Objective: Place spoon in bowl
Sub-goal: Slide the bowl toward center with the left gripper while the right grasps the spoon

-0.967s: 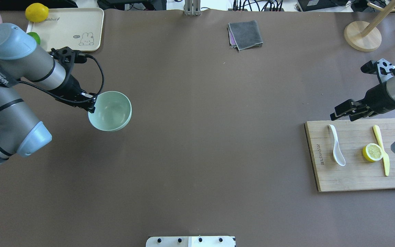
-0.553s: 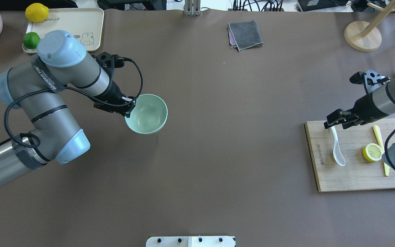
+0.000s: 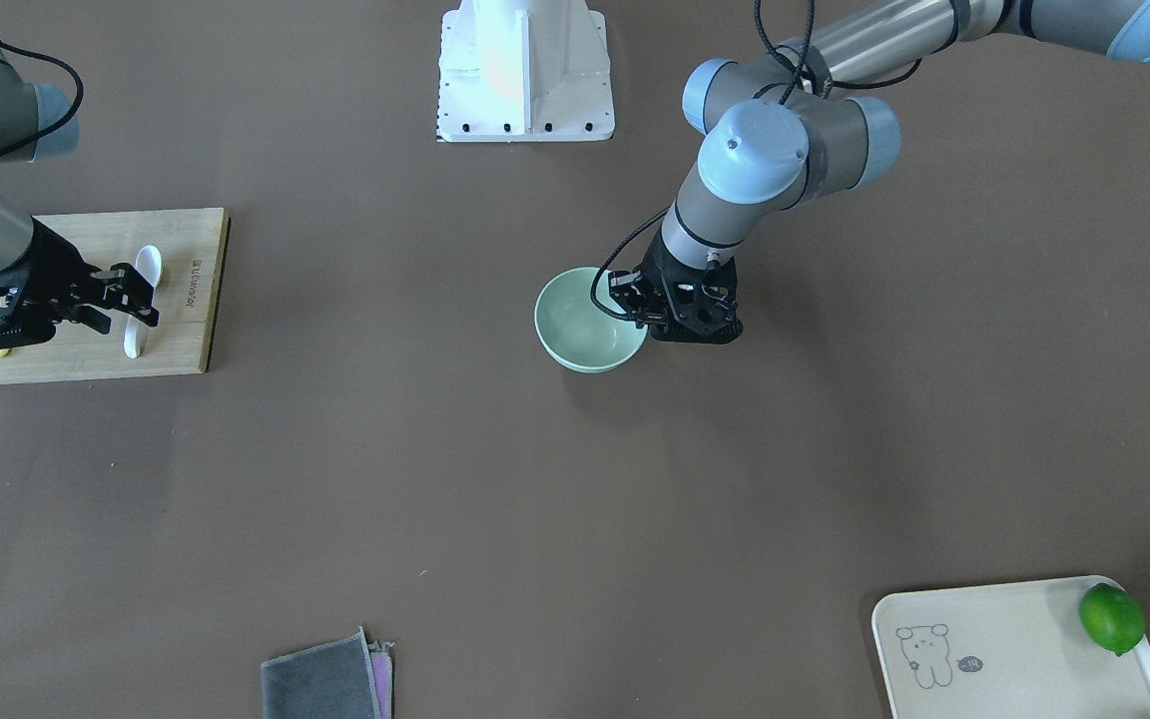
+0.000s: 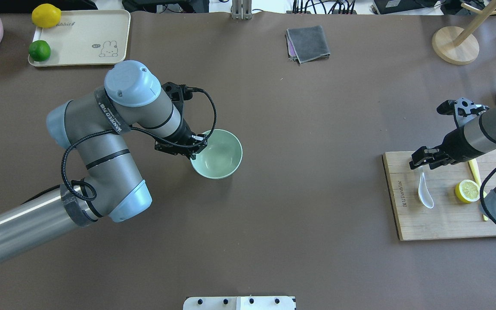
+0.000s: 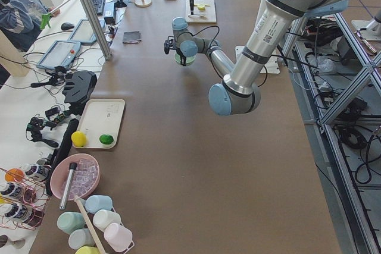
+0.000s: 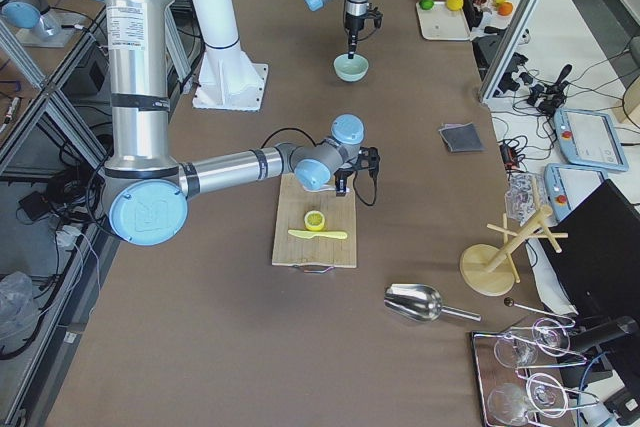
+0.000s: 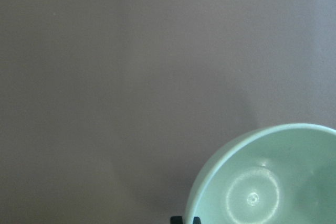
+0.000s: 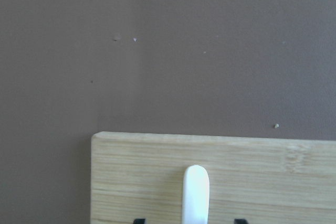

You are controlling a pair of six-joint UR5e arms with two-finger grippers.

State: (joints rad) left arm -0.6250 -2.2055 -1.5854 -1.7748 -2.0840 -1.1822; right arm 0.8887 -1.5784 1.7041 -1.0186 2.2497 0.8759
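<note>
Right now your left gripper (image 4: 197, 147) is clamped on the rim of the bowl (image 4: 224, 157), which sits out at mid-table (image 4: 308, 129). Whether it rests on the surface or hangs just above it, I can't quite tell from these angles. Your right gripper (image 4: 418, 165) stands over the spoon (image 4: 425, 194), jaws apart on either side of its handle. That spoon lies on the board (image 4: 441, 224), beside the lemon half (image 4: 468, 190).

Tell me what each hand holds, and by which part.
The left hand grips the mint-green bowl by its rim. The right hand is open astride the handle of the white soup spoon, holding nothing.
</note>
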